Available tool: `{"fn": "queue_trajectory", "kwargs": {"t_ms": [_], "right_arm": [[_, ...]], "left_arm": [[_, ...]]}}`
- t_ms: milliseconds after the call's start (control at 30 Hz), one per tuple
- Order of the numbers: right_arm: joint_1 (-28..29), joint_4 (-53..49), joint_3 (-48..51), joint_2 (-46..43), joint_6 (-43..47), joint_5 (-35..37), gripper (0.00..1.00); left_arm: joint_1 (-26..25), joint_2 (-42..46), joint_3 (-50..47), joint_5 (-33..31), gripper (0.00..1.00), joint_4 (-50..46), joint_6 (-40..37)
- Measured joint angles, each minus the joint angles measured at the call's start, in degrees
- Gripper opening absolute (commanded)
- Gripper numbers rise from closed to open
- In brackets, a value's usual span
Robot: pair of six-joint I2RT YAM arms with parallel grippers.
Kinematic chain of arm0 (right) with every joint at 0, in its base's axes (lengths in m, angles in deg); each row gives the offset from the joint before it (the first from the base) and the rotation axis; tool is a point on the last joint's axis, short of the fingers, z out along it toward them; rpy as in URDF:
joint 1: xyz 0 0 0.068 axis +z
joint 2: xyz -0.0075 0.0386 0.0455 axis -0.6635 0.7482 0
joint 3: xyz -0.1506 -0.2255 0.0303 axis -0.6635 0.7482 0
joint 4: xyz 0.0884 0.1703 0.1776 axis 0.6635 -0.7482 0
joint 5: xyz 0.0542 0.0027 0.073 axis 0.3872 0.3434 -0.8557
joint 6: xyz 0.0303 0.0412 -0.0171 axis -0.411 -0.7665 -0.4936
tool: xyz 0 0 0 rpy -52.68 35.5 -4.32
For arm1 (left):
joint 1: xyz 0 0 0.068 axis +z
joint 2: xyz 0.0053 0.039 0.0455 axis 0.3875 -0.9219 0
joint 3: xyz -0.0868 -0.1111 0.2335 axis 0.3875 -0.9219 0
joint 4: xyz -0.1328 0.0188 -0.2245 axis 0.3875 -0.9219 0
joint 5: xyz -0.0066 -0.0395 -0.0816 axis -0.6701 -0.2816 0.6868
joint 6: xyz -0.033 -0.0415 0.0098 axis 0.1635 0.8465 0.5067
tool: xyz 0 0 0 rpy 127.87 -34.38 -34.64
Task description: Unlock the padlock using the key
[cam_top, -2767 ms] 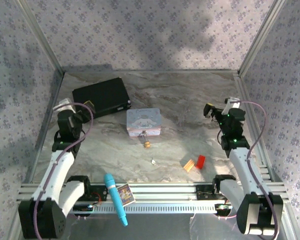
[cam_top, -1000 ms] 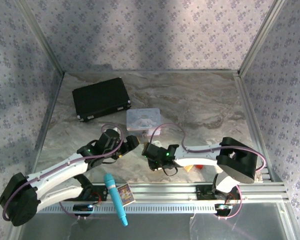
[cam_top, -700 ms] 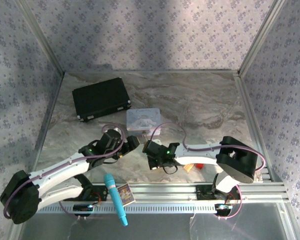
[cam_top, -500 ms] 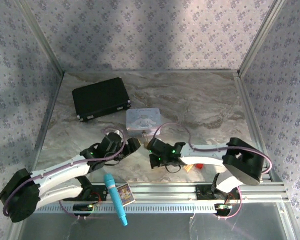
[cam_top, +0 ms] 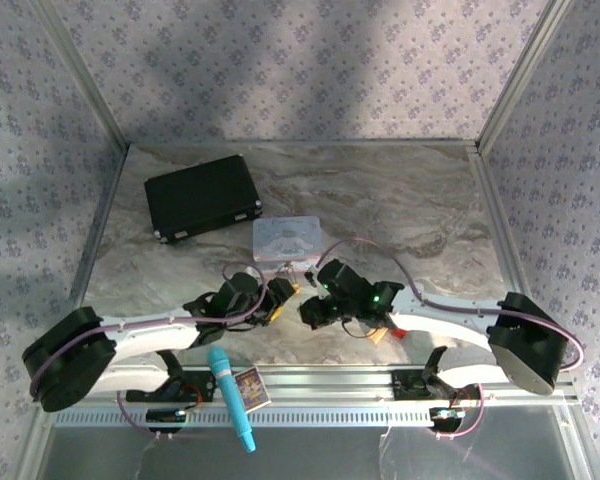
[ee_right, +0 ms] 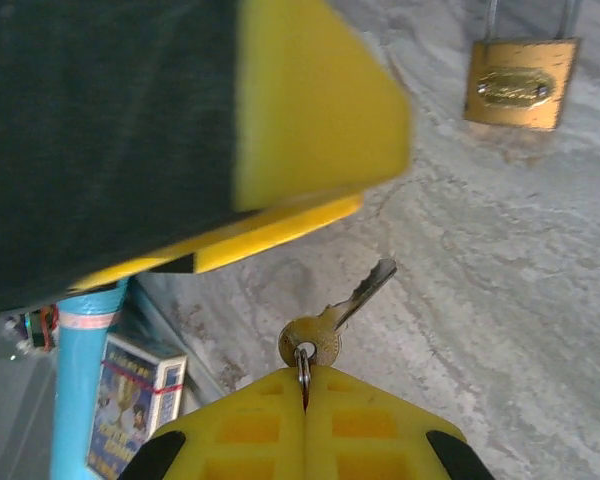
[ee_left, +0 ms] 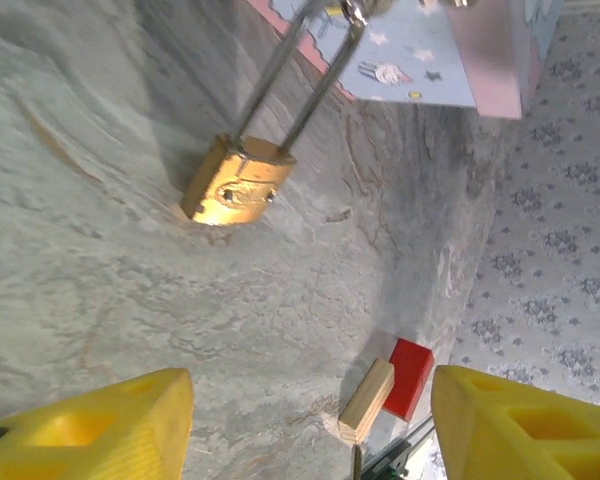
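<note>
Padlock (ee_left: 235,185) is lying in front of the tin box, looking stiff and light, wanting a pinch across its brass body. Left claw (ee_left: 310,400) is gaping empty; right claw (ee_right: 305,385) is clenching the key (ee_right: 340,315), seemingly by its ring.

- One padlock (ee_left: 235,188) — brass, with a thin silver shackle.
- One key (ee_right: 342,308), small and silvery.
- One pastel tin box (cam_top: 287,238).
- One black case (cam_top: 202,196).
- Two small blocks: one tan wooden block (ee_left: 366,400) and one red block (ee_left: 410,364).
- One blue microphone (cam_top: 231,396).
- One small printed card box (cam_top: 251,388).
- Two robot arms, each with one yellow-fingered pincer: the left pincer (ee_left: 310,425) and the right pincer (ee_right: 305,400).
- One marbled worktop (cam_top: 400,200).
</note>
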Motion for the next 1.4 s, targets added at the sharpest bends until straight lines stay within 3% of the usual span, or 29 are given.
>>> {"fn": "queue_trajectory", "kwargs": {"t_ms": [100,200,333,433,500,833,967,1233,1400], "right_arm": [[-0.5,0.5,1.5,-1.5,0.0,-0.8,0.00],[-2.0,0.6,2.6,-2.6,-0.2,-1.0,0.00],[-2.6,1.0,3.0,-3.8,-0.2,-1.1,0.00],[-3.2,-0.2,2.9,-4.3,0.0,-1.2,0.00],[-3.8,-4.1,1.9,-3.1,0.5,-0.1,0.00],[0.1,-21.6,-9.1,12.9,6.0,6.6,0.00],[1.7,-24.4,-12.6,18.1,7.6,8.1,0.17],[2.1,-25.6,-12.5,17.3,6.8,9.3,0.27],[0.3,-26.3,-9.8,12.1,4.6,9.8,0.30]], "left_arm": [[-1.1,-2.3,1.5,0.2,0.48,1.9,1.2],[-2.2,-2.7,2.0,0.0,0.33,2.8,1.8],[-3.2,-2.8,2.1,-0.3,0.25,3.2,2.1],[-3.3,-2.7,2.1,-0.9,0.26,2.2,2.2],[-3.3,-1.4,2.2,-2.5,0.33,-0.9,2.0],[-2.9,11.4,1.7,-10.7,0.39,-14.3,-0.5],[-2.9,11.7,1.3,-11.3,0.43,-17.1,-0.9],[-2.9,11.7,0.7,-12.1,0.43,-18.9,-1.2],[-2.9,9.8,0.9,-12.0,0.44,-19.2,-2.0]]}}
